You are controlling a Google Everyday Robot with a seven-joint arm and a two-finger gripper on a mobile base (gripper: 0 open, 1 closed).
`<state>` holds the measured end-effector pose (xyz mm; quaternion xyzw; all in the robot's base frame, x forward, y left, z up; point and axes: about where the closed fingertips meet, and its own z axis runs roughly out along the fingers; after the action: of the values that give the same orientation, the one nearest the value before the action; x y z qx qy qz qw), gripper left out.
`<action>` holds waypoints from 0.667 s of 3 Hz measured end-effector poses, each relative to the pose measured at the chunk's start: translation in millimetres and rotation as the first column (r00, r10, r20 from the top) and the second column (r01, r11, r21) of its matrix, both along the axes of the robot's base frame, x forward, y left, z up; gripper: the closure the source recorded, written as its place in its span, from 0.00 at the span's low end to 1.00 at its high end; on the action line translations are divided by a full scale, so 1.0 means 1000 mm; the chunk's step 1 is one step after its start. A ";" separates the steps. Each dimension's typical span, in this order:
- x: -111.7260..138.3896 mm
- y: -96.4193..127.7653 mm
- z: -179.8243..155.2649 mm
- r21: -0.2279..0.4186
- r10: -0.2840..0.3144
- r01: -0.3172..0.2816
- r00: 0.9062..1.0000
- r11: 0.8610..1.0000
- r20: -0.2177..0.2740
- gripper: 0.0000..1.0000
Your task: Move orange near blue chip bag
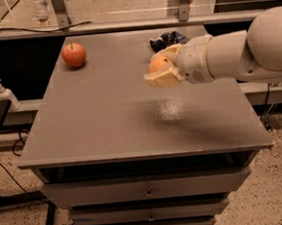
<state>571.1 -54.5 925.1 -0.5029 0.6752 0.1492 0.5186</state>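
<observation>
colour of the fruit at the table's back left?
Red apple, camera view. The claw holds the orange above the table, by the blue chip bag.

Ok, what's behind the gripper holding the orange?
The blue chip bag lies on the table just behind the gripper, which holds the orange above the tabletop. Only the bag's upper part shows; the rest is covered by the gripper and arm.

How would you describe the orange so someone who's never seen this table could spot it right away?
On the grey table, look toward the far right, where the white robot arm reaches in. The orange is clamped in the gripper, raised off the tabletop just in front of the blue chip bag. Unlike the red apple at far left, it has no stem and is held.
</observation>
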 end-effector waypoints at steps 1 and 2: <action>0.044 -0.052 0.009 -0.026 -0.095 0.096 0.995 0.995 0.032 1.00; 0.086 -0.099 0.008 -0.023 -0.176 0.177 0.984 0.984 0.037 1.00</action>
<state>656.8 -153.8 933.0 -0.4503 0.7100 0.0852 0.5348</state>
